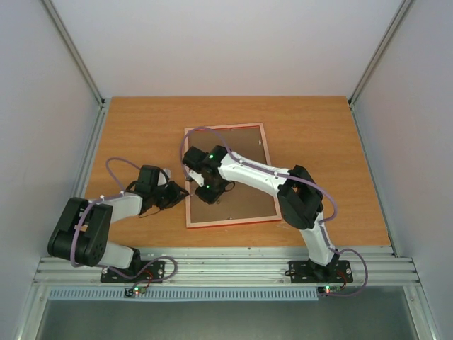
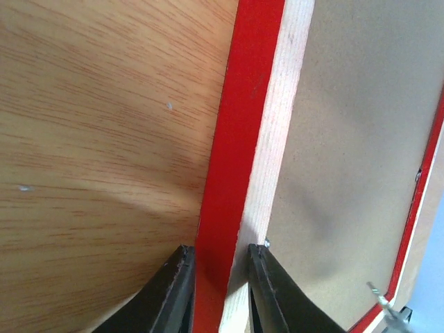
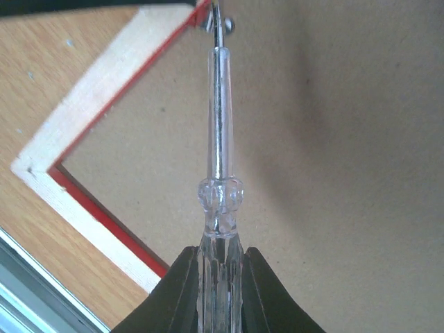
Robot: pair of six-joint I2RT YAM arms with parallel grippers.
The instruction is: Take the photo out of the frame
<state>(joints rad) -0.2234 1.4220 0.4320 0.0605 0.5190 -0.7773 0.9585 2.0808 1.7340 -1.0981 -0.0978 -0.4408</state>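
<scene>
Nothing legible: no text, label, brand, number or sign on frame (image 1: 233,223), backing board (image 1: 248,149), screwdriver (image 3: 218,139) or table (image 1: 141,127).

An orange-brown wood-grain table (image 1: 318,142) carries a thin red rectangular picture frame (image 1: 233,223). It lies flat and face down near the middle, its brown fibreboard backing board (image 1: 248,149) turned upward.

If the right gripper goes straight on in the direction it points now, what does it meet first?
The screwdriver held in the right gripper leads. Its tip sits at a small metal clip on the edge of the frame, so the clip probably comes first, though depth is unclear.
</scene>
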